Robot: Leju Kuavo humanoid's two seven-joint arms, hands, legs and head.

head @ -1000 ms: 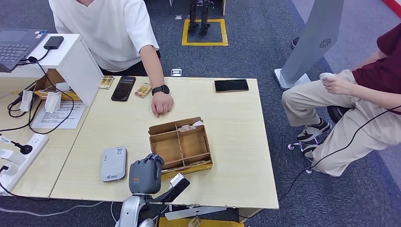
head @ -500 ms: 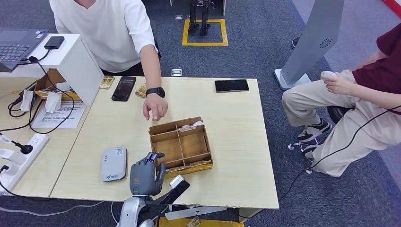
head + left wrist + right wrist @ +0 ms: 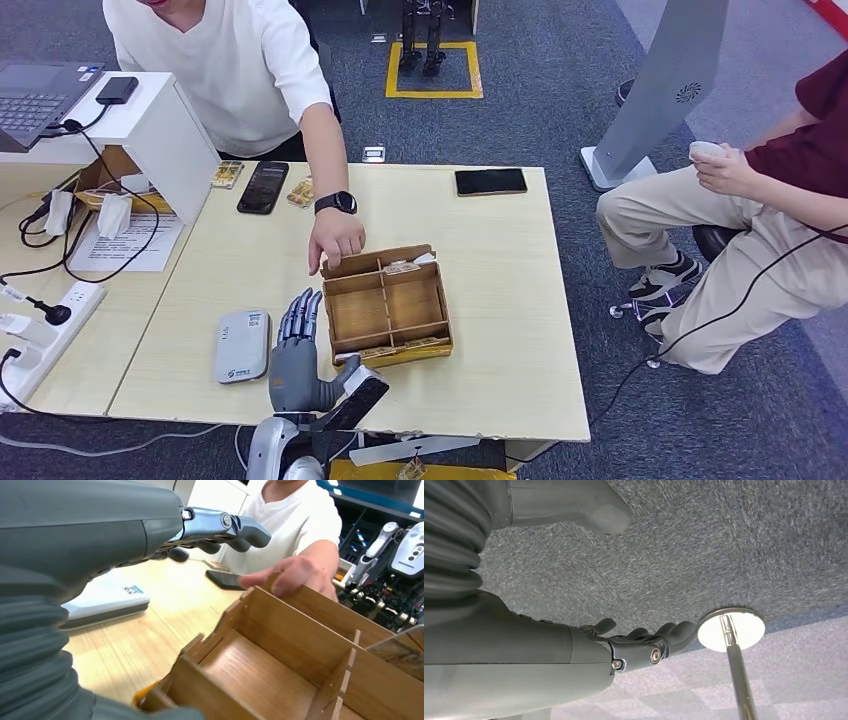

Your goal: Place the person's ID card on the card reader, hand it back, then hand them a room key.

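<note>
The grey many-fingered right hand reaches from the frame's left, fingers loosely extended and holding nothing, above grey carpet. A round silver base with a pole sits at lower right.

Two black phones lie near the far edge of the table, laptop on white stand at left, power strip below it, seated person at right.

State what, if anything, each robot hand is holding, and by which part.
Nothing is held. The left hand has its fingers spread beside the wooden tray; the right hand hangs empty above the carpet.
</note>
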